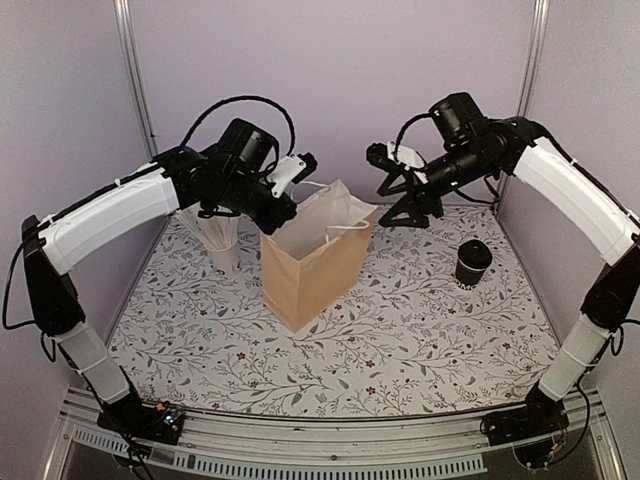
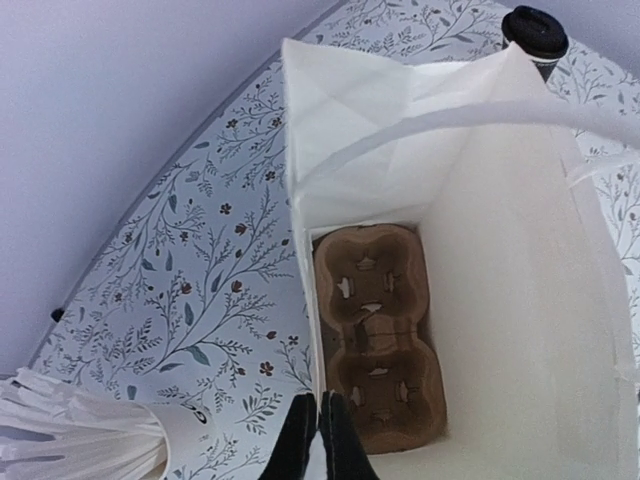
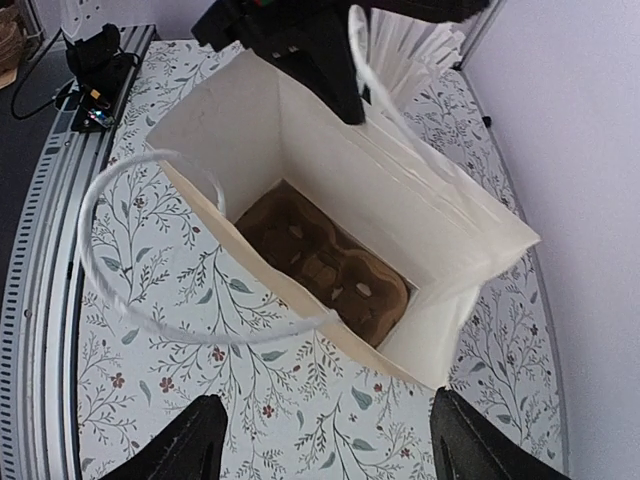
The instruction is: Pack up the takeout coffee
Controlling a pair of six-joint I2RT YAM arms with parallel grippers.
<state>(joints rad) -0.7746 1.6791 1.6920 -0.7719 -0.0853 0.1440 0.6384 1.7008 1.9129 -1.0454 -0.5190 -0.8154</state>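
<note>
Black lidded cup (image 1: 472, 264) upright, far right.

A brown paper bag (image 1: 305, 265) stands upright and open near the middle of the desk (image 1: 400, 345), which has a floral-print cover. The bag's inside is white, and its white loop handles (image 2: 480, 115) arch over the mouth. A brown pulp cup carrier (image 2: 380, 340) lies flat on the bag's bottom, and a white cup of white sticks (image 1: 224, 250) stands just left of the bag.
</note>
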